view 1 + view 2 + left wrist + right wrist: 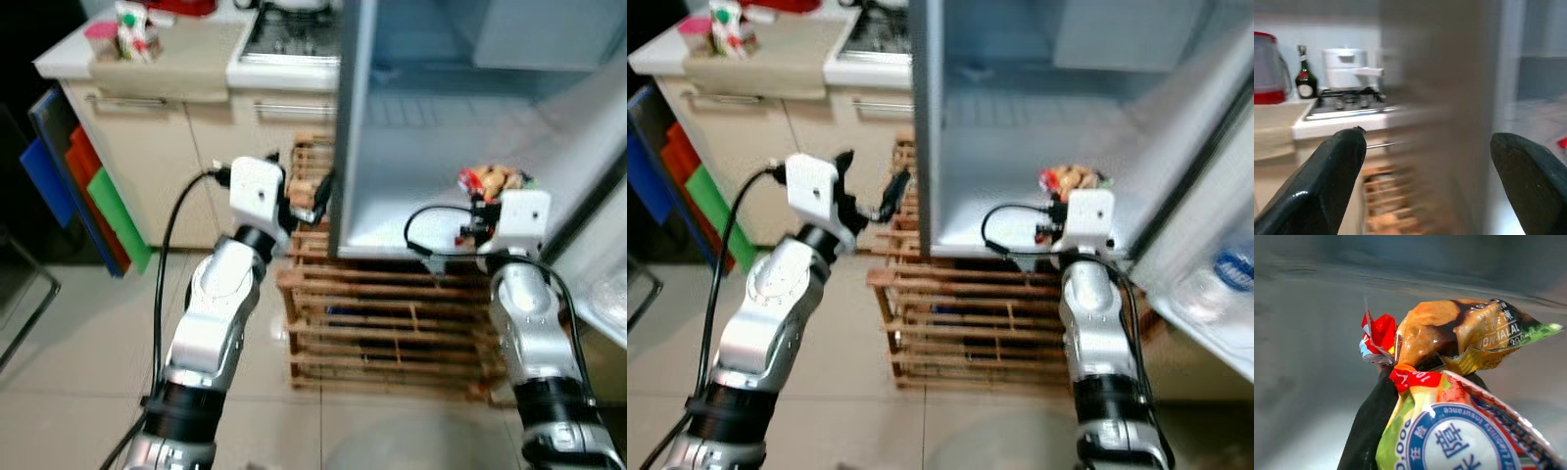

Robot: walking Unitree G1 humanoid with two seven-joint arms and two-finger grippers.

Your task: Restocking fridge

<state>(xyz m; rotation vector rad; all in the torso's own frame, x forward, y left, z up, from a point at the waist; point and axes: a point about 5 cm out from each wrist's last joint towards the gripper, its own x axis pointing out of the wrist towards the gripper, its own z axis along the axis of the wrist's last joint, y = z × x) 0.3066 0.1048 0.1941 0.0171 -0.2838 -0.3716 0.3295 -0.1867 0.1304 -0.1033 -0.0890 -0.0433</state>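
Fridge [431, 186] on wooden pallet [392, 333], counter [147, 59] to its left

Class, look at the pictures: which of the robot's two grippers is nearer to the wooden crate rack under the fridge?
Left. The left gripper, fingers open, hovers beside the wooden crate rack's upper left corner, by the fridge's edge. The right gripper is lower, inside the fridge, holding a snack packet.

Wooden crate [392, 323], stove [289, 39], bottle [1305, 73]
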